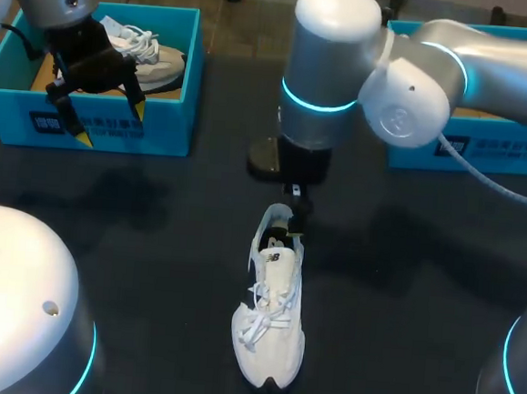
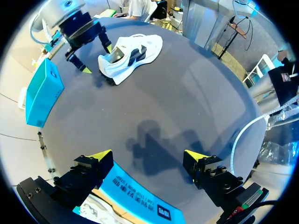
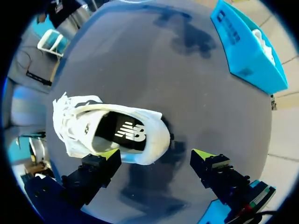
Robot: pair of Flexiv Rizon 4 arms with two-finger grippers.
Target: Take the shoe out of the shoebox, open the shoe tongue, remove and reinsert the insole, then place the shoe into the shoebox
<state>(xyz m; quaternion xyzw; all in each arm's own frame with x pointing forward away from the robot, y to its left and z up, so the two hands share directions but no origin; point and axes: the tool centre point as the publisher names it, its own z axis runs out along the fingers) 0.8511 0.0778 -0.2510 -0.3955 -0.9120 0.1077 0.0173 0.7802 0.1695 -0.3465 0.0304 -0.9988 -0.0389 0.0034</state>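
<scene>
White sneaker [image 1: 270, 316] out on counter [image 1: 150, 243]. R hand [image 3: 155, 154] fingers apart at heel; L hand [image 2: 148, 154] apart, empty, over teal shoebox [image 1: 32, 124]. Prob. tongue/insole step: next needs pinch on insole [image 3: 124, 133].

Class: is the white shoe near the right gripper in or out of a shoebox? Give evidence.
Out: the white shoe stands sole-down on the dark table, no box walls around it.
</scene>
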